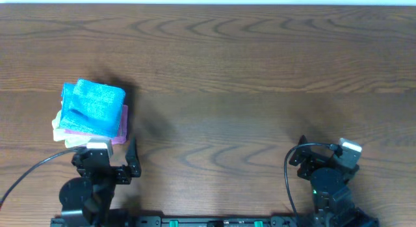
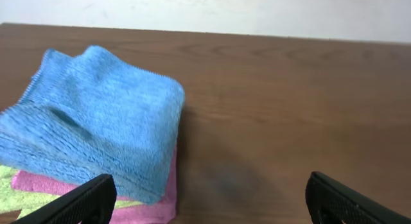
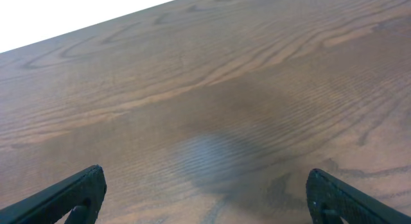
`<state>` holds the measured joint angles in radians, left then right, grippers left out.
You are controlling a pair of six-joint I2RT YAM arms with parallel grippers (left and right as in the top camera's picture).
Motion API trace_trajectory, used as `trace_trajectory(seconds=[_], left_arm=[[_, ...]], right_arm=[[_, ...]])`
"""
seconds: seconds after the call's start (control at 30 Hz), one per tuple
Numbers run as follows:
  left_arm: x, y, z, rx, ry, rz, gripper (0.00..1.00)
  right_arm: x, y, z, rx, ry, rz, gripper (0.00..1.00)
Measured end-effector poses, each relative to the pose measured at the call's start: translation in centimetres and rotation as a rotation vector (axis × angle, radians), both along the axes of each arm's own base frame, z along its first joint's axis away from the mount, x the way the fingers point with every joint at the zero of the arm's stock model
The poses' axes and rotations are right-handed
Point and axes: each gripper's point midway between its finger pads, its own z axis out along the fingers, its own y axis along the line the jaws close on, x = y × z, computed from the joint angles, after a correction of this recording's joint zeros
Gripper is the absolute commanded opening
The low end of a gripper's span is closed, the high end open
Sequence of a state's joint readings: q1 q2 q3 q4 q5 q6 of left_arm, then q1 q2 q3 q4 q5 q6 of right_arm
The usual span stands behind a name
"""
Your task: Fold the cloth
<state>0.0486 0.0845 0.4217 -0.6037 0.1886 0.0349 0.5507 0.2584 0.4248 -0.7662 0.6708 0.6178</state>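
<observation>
A folded blue cloth (image 1: 94,106) lies on top of a small stack at the table's left, over a pink cloth (image 1: 122,126) and a pale yellow-green cloth (image 1: 60,128). The left wrist view shows the blue cloth (image 2: 96,118) up close, with the pink cloth (image 2: 151,208) under it. My left gripper (image 2: 209,201) is open and empty, just in front of the stack's near right corner; it also shows in the overhead view (image 1: 114,163). My right gripper (image 3: 205,198) is open and empty over bare wood at the near right of the table (image 1: 325,163).
The table (image 1: 247,71) is dark brown wood with a white strip along its far edge. Cables run from the wrist cameras on both grippers.
</observation>
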Motion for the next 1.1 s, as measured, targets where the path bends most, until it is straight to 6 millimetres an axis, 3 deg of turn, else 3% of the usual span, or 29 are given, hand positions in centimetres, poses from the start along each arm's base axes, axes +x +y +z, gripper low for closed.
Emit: trace_trajectory(seconds=[0.53, 0.67, 1.1], left_arm=[[-2.8, -0.4, -8.6, 0.165, 0.256, -0.111, 0.95], [-3.4, -0.3, -9.8, 0.176, 0.304, -0.117, 0.95], [-2.5, 1.2, -10.8, 0.100, 0.310, 0.024, 0.95]], right_arm=[[0.0, 0.0, 0.0, 0.000, 0.000, 0.000, 0.99], [0.0, 0.0, 0.0, 0.000, 0.000, 0.000, 0.99], [0.0, 0.0, 0.0, 0.000, 0.000, 0.000, 0.99]])
